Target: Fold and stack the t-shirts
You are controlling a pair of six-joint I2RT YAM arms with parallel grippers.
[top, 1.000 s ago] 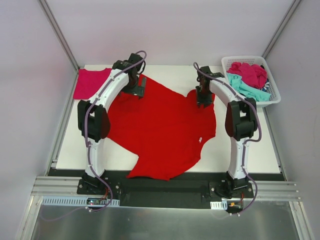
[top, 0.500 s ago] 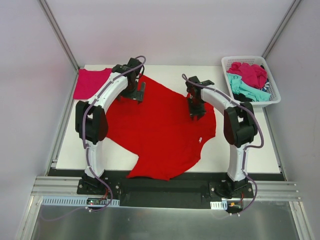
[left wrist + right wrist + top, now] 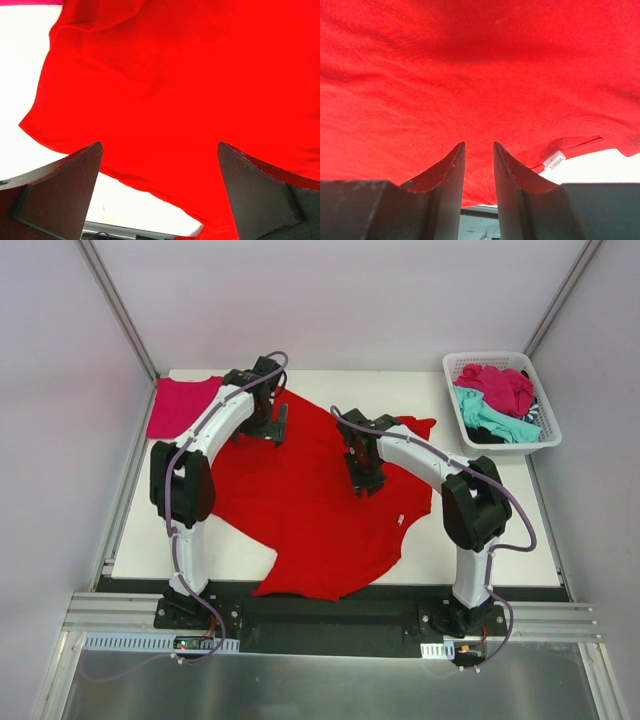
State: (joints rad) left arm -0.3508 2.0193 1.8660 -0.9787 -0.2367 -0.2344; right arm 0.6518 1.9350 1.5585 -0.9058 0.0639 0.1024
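The white table point(image 3: 500, 530) fills the top view, and most of its middle lies under the red shirt point(image 3: 320, 505), spread nearly flat with one sleeve reaching the near edge at 6 o'clock and a pointed flap sticking out at 2 o'clock. The white lattice basket point(image 3: 485, 356) sits at the table's 2 o'clock corner. In it are a crumpled magenta shirt point(image 3: 497, 385), a teal shirt point(image 3: 490, 418) at 6 o'clock of that one, and a dark striped cloth point(image 3: 533, 412) against the 3 o'clock wall. A pink shirt point(image 3: 180, 405) lies flat at the table's 10 o'clock corner, apart from the red one.

The left gripper point(image 3: 270, 420) hangs at the red shirt's 11 o'clock edge. Its jaws are spread wide with nothing between them (the left wrist view shows only red cloth and a strip of table beyond the tips).

The right gripper point(image 3: 365, 478) is over the middle of the red shirt, at about 1 o'clock of its centre. Its jaws are drawn close with a narrow slit left. I cannot tell whether any cloth is pinched there.

A small white label point(image 3: 400, 520) shows at the red shirt's collar, at 5 o'clock of the right gripper.
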